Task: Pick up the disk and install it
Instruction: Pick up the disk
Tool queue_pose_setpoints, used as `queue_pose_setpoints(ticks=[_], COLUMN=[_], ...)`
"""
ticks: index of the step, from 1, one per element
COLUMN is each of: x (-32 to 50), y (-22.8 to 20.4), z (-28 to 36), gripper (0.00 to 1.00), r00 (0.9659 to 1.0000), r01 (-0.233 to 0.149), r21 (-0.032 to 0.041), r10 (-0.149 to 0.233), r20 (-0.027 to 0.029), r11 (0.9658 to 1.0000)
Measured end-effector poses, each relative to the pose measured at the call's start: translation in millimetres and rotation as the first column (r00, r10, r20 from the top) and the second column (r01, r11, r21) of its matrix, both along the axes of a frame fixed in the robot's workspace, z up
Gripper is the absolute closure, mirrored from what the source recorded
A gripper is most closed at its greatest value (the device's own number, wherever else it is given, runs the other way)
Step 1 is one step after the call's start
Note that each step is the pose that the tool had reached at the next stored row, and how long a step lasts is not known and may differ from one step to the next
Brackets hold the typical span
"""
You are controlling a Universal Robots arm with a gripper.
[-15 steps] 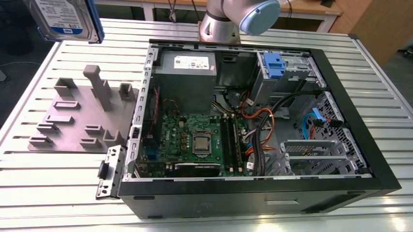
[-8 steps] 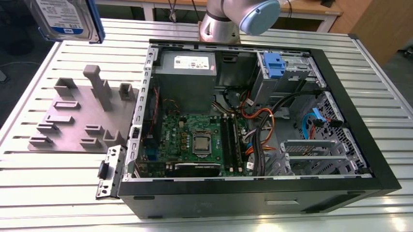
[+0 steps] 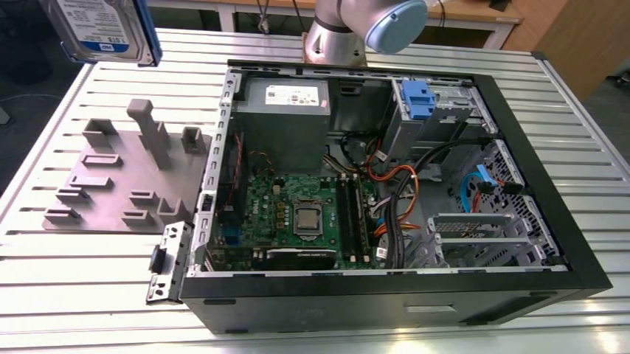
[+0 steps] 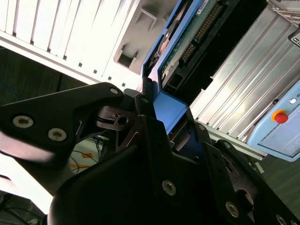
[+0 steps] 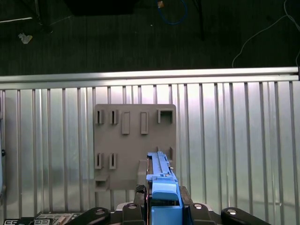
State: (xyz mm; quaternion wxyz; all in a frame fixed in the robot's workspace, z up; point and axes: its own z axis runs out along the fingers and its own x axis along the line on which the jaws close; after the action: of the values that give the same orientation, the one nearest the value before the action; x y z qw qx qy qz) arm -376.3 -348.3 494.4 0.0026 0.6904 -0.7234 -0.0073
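Hanging in the air at the exterior view's left, the disk [image 3: 103, 29] is above the grey slotted holder plate [image 3: 108, 184] on the ribbed metal tabletop [image 3: 79, 295]. In both wrist views the black jaws are clamped on its blue-framed edge. The open computer case [image 3: 394, 291] lies beside the plate, toward the exterior view's right.

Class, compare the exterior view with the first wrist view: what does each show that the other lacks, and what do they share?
Exterior view: the open computer case, its motherboard and the arm's grey joint. First wrist view: black jaws gripping the disk by its blue frame, and a blue cable on the dark floor. Shared: the disk, the grey fixture plate and the slatted metal table.
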Motion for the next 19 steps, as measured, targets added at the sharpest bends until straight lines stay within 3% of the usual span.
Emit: queue_pose_setpoints(ticks=[19], x=[5.8], y=[0.0], z=[0.0], gripper=[0.64], r00=[1.0000], r01=[0.000], r21=[0.0000], r10=[0.000], r20=[0.0000], r11=[1.0000])
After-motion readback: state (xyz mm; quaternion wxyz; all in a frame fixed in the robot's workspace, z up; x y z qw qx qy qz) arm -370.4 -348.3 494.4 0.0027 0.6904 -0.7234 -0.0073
